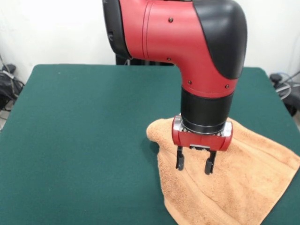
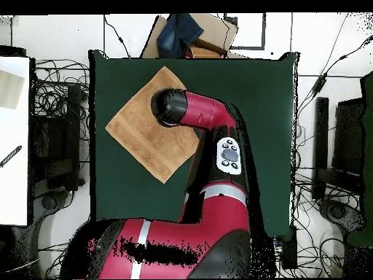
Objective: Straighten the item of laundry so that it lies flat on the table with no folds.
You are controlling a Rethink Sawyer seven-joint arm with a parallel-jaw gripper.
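The orange-tan towel (image 1: 239, 180) lies on the green table (image 1: 84, 131) at the front right in the front view, and its near corner runs off the picture's bottom. Its edge by the arm (image 1: 157, 129) looks slightly humped. My gripper (image 1: 194, 164) hangs straight down over the towel's left part, open and empty, fingertips (image 1: 179, 163) close above the cloth. In the overhead view the towel (image 2: 138, 142) shows as a diamond near the table's (image 2: 255, 109) upper left corner. There the arm's wrist (image 2: 171, 107) covers the towel's right corner and hides the gripper.
A cardboard box with a blue cloth (image 2: 191, 35) sits just beyond the table's far edge in the overhead view. Cables and equipment lie on the floor on both sides. A white surface (image 2: 14, 138) stands at the left.
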